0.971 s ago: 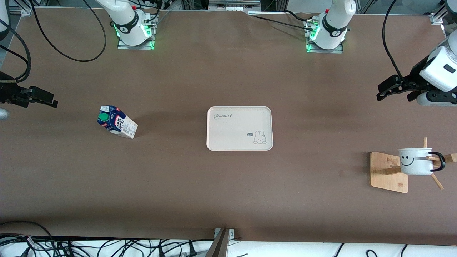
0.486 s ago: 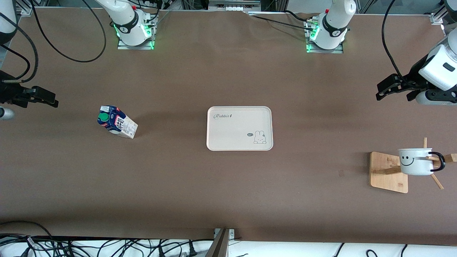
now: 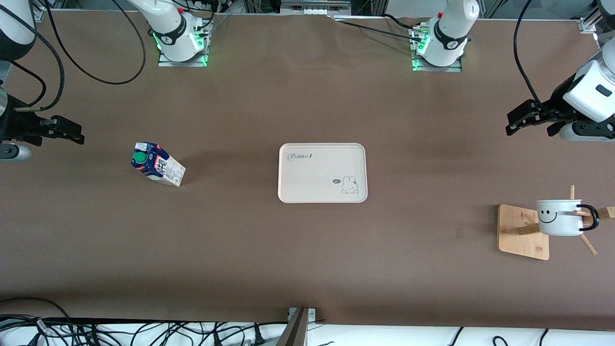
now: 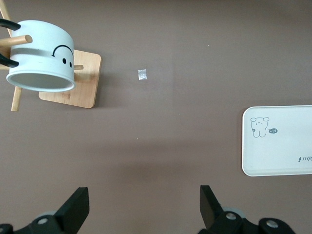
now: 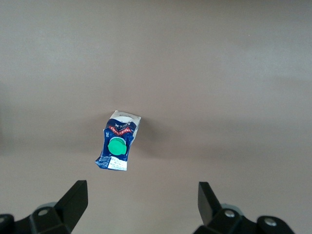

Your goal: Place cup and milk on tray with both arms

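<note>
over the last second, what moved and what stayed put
The right gripper, open and empty, slid a little toward the milk. The left gripper, also open, barely shifted above the table. The milk, tray and cup on its wooden rack stayed put.

You are looking at a robotics lab bench. A wide brown table carries two arm bases bolted to metal plates with green status lights. Loose black cables pile along the table edge nearest the front camera, and aluminium framing runs beside the bases.
</note>
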Controlling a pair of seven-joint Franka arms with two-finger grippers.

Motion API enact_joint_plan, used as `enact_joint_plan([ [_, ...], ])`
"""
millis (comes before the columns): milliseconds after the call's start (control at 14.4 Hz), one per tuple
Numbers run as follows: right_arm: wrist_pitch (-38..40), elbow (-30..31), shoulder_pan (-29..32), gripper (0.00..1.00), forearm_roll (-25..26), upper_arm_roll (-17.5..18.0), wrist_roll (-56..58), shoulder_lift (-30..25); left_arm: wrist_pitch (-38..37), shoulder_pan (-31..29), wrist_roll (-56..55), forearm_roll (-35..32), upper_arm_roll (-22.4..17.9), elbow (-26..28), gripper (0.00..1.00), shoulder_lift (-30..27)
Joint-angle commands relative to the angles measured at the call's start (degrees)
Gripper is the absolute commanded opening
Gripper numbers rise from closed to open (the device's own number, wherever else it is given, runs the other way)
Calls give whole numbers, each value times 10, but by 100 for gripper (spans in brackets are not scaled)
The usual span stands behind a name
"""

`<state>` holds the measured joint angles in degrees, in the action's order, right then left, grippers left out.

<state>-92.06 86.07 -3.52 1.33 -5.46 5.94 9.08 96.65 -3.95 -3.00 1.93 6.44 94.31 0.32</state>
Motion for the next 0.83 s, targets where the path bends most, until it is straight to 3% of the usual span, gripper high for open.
enact_joint_plan([
  [0,10,-8,0,100,10,1,34,-3,6,-2,5,-11,3,11,100,-11],
  [347,10,-5,-3,100,0,2,3,2,6,-3,5,-11,3,11,100,-11],
  [763,2,-6,-11,100,-26,2,8,65,7,-3,4,-11,3,11,100,-11],
])
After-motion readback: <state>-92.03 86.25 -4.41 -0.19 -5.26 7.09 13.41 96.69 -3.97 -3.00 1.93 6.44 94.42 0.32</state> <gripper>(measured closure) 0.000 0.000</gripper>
